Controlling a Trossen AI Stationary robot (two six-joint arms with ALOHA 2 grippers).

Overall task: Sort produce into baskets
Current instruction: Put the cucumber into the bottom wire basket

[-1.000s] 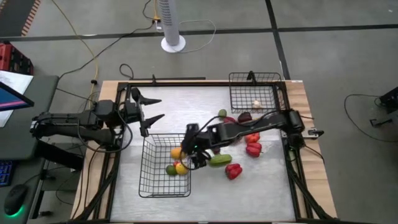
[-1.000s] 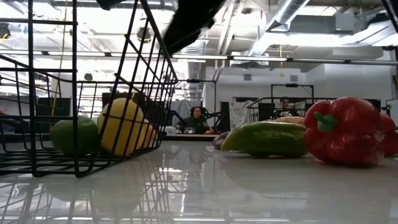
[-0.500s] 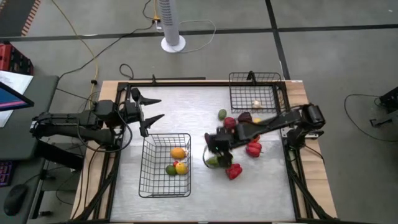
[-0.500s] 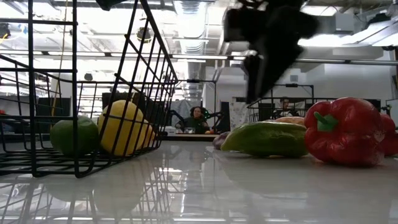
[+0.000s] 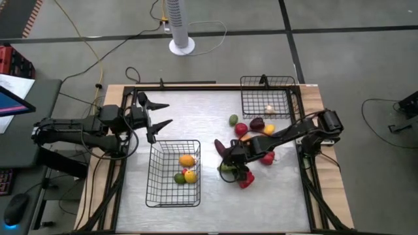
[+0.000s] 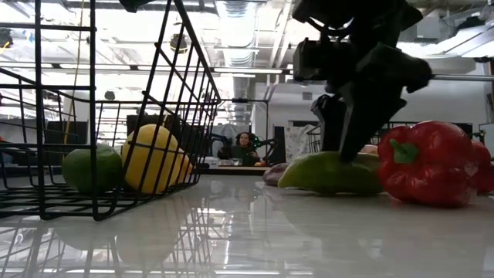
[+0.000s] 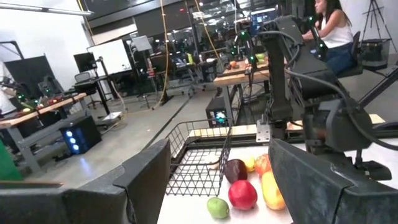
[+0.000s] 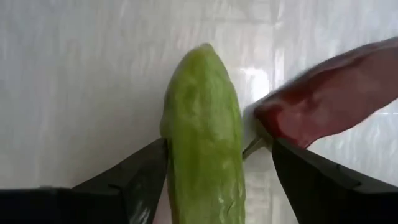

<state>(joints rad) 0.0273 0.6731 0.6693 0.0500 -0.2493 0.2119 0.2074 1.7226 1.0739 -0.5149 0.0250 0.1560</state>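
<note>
The right gripper [image 5: 230,167] has come back from the near basket [image 5: 174,173] and is now lowered over the cucumber [image 5: 226,168], which lies on the desk just right of that basket. One second ago this gripper was seen at the basket's right wall; now the orange [image 5: 187,160], the lemon [image 5: 190,175] and a lime [image 5: 179,177] are left inside it, so a delivery is judged finished and the next pick is begun.

In the right wrist view the two fingers [image 8: 134,180] are spread, one at each side of the cucumber [image 8: 202,140] – it is not yet pinched. A red pepper [image 8: 326,93] lies just beside it, close to one finger, and it could be pushed or caught when the jaws are closed. In the low view the gripper [image 6: 351,116] is seen coming down onto the cucumber [image 6: 328,171], with the pepper [image 6: 428,162] at its side.

The left gripper [image 5: 157,114] waits near the left edge of the desk, behind the near basket, with its fingers spread and nothing between them.

The far basket [image 5: 268,96] stands at the far right corner, with the garlic [image 5: 268,109] in it. More produce is still on the desk between the baskets – a lime [image 5: 233,119], an eggplant [image 5: 257,122] and other red peppers [image 5: 266,156] – so much sorting is judged to remain.
</note>
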